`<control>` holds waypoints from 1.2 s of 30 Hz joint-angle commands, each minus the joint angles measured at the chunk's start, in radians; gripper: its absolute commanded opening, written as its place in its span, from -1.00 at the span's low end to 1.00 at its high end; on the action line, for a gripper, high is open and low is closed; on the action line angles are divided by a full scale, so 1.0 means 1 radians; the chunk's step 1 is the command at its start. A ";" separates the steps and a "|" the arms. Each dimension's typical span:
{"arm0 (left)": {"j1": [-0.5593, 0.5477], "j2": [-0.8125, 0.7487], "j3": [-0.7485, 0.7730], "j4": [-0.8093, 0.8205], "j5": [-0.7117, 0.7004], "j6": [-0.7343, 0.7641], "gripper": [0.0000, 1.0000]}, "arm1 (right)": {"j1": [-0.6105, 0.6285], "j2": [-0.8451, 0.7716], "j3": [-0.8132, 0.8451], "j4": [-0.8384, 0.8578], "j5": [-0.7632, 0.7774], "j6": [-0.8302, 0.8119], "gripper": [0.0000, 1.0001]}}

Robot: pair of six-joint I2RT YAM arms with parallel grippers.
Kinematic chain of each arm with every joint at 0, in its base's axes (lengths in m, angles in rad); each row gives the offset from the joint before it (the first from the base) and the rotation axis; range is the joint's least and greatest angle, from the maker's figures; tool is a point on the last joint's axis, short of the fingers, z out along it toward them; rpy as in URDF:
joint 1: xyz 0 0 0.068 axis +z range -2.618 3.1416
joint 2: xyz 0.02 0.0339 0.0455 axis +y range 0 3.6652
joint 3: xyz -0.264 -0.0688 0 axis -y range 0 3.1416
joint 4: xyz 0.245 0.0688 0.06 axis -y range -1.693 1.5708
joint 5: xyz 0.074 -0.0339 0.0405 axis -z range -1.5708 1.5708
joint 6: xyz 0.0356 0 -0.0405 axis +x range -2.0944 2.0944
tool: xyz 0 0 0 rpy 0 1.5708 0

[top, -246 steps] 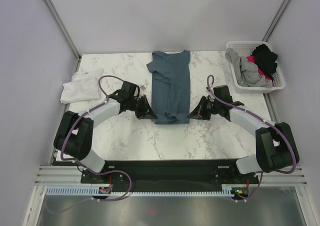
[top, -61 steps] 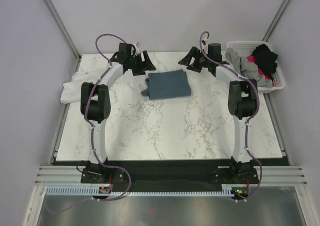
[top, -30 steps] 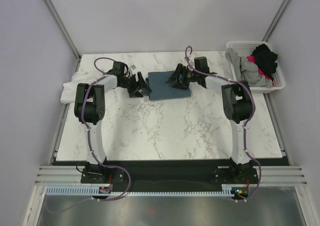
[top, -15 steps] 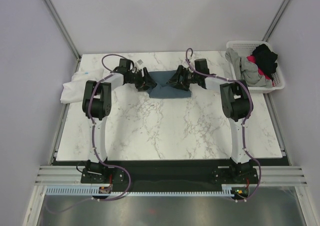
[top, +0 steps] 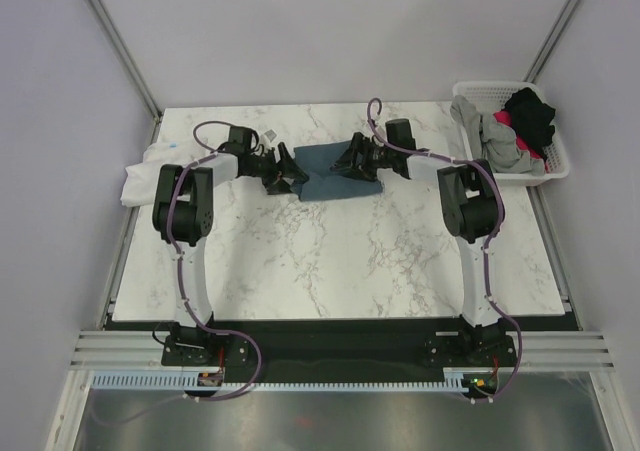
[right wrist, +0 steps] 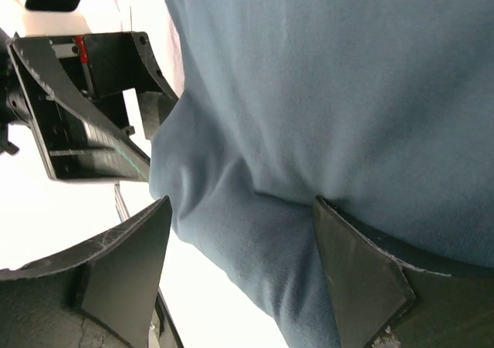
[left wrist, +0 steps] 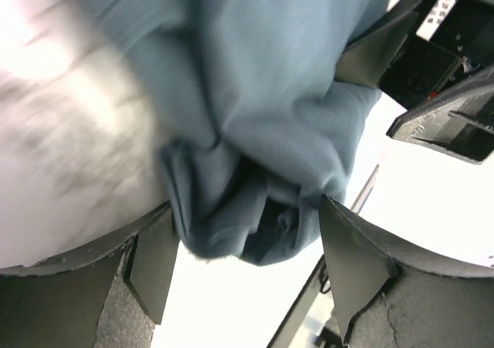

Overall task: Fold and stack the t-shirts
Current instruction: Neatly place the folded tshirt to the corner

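Note:
A folded slate-blue t-shirt (top: 328,183) lies at the far middle of the marble table (top: 330,261). My left gripper (top: 292,176) is low at its left edge and my right gripper (top: 350,164) at its right edge. In the left wrist view the bunched blue cloth (left wrist: 255,116) hangs between the wide-apart fingers of the left gripper (left wrist: 247,251). In the right wrist view a thick fold of the shirt (right wrist: 309,93) fills the gap of the right gripper (right wrist: 241,267). Both stand open around cloth without pinching it. A white t-shirt (top: 155,176) lies at the table's left edge.
A white lattice basket (top: 512,178) stands at the far right corner, holding a grey shirt (top: 495,136), a black one (top: 530,111) and something pink. Both arms stretch far out from their bases. Grey walls close in the table on three sides.
Both grippers have stayed low at the blue shirt's two sides. The left one nudged in toward the shirt, then back a little; the shirt's left edge is bunched.

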 commanded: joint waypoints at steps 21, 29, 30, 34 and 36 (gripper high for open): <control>0.049 -0.040 -0.071 0.112 0.103 -0.152 0.71 | 0.067 -0.029 -0.064 -0.107 0.088 -0.161 0.64; 0.010 0.057 0.030 0.166 0.107 -0.201 0.76 | 0.076 -0.030 -0.059 -0.121 0.097 -0.179 0.65; 0.006 0.060 0.032 0.169 0.107 -0.209 0.77 | 0.076 -0.030 -0.062 -0.122 0.097 -0.182 0.65; 0.001 0.073 0.027 0.166 0.103 -0.210 0.73 | 0.080 -0.030 -0.062 -0.127 0.100 -0.184 0.65; 0.004 0.074 0.023 0.154 0.101 -0.192 0.67 | 0.080 -0.033 -0.061 -0.127 0.103 -0.185 0.65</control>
